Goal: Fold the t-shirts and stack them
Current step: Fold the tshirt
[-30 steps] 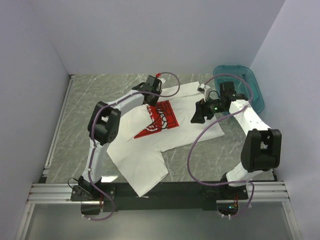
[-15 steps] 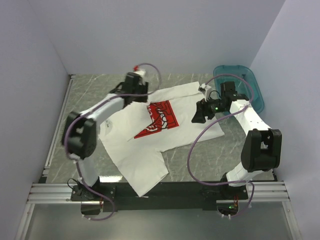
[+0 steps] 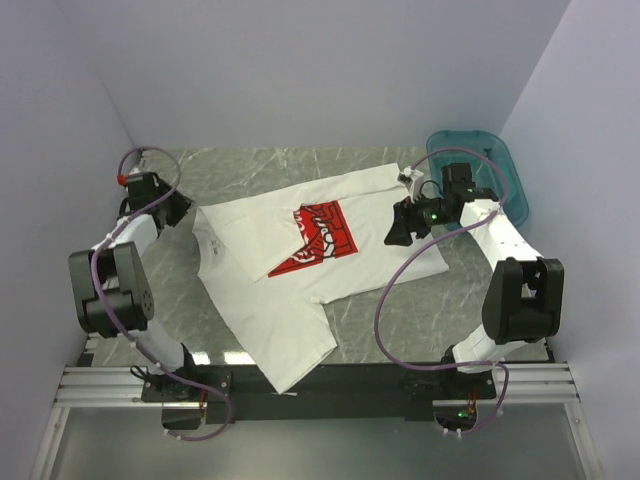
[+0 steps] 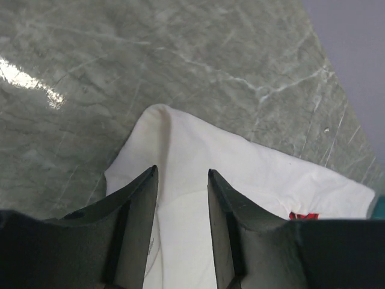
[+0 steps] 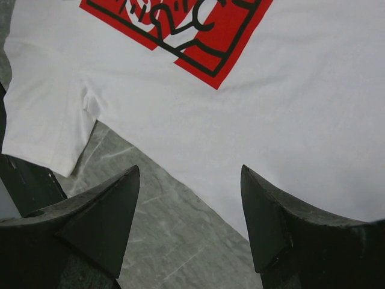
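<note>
Looking in, I saw t-shirt (image 3: pixel 300 285) partly folded on worktop (image 3: pixel 250 170). L tool (image 4: pixel 182 171) sat part-open, empty, just beside its corner. R tool (image 5: pixel 189 171) hung wide open, empty, over its opposite edge.

Bright, even light leaves only faint shadows. White glare streaks the table (image 4: pixel 198 42) in the left wrist view. In the 2 wrist views the fingers (image 5: pixel 96 223) look dark and soft.

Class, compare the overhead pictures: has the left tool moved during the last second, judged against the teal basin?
Yes. The left tool swung left, away from the teal basin, from above the t-shirt to its leftmost corner.
</note>
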